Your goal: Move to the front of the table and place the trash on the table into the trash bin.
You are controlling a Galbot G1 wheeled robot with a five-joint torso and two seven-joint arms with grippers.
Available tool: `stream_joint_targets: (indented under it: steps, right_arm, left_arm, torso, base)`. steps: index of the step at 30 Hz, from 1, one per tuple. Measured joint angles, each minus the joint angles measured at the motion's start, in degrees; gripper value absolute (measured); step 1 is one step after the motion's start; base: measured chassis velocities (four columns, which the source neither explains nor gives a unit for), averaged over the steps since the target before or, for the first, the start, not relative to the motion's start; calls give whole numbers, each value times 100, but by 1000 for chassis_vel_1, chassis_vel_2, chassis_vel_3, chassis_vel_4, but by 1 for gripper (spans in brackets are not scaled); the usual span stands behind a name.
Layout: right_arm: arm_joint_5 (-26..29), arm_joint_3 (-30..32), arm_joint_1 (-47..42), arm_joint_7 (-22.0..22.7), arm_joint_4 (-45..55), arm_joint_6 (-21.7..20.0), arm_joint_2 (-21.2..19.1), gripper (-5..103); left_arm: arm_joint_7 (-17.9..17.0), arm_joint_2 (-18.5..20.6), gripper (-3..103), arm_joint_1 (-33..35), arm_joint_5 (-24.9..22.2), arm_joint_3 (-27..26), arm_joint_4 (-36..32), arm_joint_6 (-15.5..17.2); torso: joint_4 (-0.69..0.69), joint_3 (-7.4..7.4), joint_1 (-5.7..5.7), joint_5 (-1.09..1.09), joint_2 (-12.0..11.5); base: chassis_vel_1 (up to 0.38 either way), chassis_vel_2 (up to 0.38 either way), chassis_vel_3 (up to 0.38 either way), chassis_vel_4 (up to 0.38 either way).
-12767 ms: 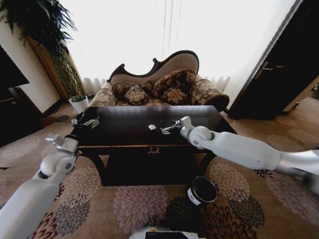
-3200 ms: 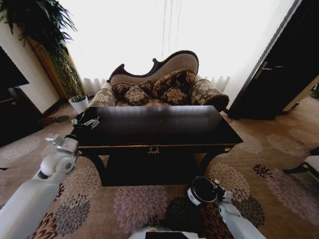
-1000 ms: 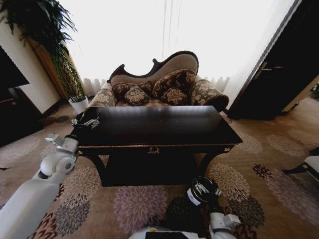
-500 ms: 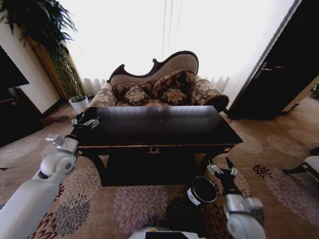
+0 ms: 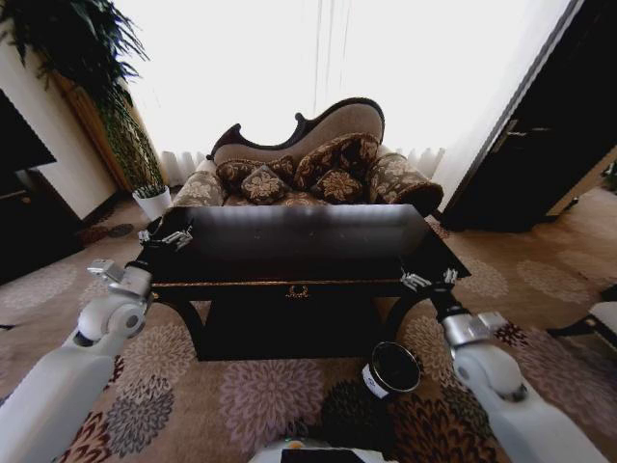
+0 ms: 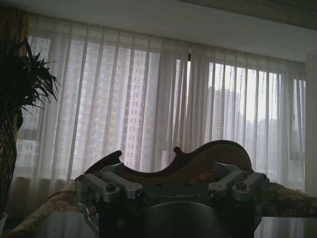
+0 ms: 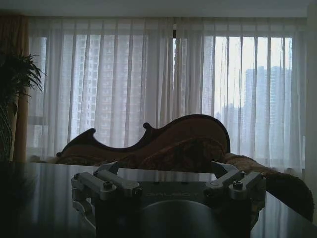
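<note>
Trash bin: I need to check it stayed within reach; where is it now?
In the head view the trash bin stands on the patterned carpet, in front of the table's right front leg, below and left of the right gripper.

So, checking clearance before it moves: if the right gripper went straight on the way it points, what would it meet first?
The right gripper, open, points across the table top, which looks free; the sofa beyond would likely come first, though depth is unclear.

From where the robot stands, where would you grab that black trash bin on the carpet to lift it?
Probably the trash bin's open top rim, coming down from above: it stands tilted on the carpet near the right gripper, mouth facing up, so its thin wall suits the fingers.
</note>
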Motion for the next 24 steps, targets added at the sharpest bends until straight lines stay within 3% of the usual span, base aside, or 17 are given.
stream_joint_targets:
  steps: [14, 24]
  right_arm:
    - [751, -1112, 1861, 379, -625, -441, -790, 100]
    - [936, -1243, 2199, 437, -670, -528, -1020, 100]
  left_arm:
    - [1, 0, 100, 0, 0, 0, 0, 0]
    - [0, 0, 100, 0, 0, 0, 0, 0]
  torso:
    - [0, 0, 0, -1, 0]
    - [-1, 0, 0, -1, 0]
  base:
    - [0, 0, 0, 0]
    - [0, 0, 0, 0]
